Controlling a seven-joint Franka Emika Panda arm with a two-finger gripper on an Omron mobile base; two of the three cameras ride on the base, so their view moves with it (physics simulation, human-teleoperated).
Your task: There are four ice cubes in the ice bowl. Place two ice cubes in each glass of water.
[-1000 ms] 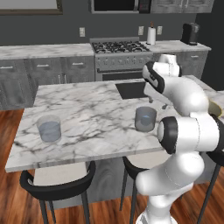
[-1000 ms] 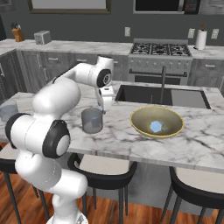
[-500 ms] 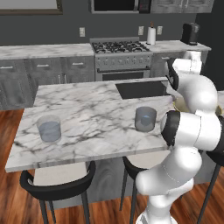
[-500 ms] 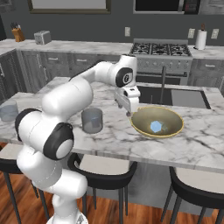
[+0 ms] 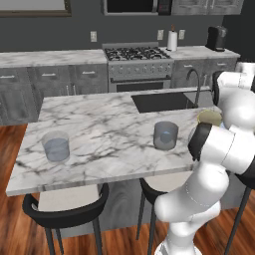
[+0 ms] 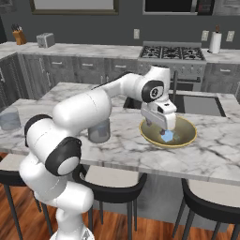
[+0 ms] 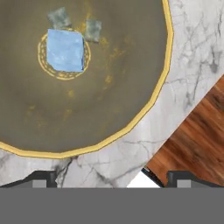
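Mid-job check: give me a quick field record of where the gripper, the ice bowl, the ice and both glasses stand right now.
gripper: open, holding nothing, above the ice bowl
ice bowl: on the marble island counter, near the sink
ice cubes: pale-blue ice at the bowl's centre; number of cubes unclear
near glass: on the counter beside the bowl, upright; contents cannot be made out
far glass: at the counter's far end, upright; contents cannot be made out

Even, dim, shadowless light; soft rendering.
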